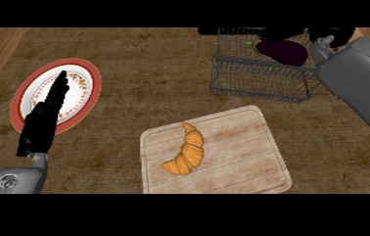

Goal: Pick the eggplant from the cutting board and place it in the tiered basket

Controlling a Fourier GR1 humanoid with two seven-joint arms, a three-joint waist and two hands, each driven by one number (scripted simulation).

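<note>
The dark purple eggplant (283,51) hangs over the back right part of the wire tiered basket (253,78), at the top right of the head view. My right hand (327,36) is right beside it at the picture's upper edge, black fingers just beyond its upper edge. The grey right forearm runs down the right edge. The wooden cutting board (231,152) lies at the lower middle. My left hand (45,117) rests at the left with straight fingers, over the plate.
A golden croissant (186,152) lies on the cutting board's left half. A round plate (83,90) with a red rim and flowered band sits at the left, partly under my left hand. Brown wooden counter surrounds everything.
</note>
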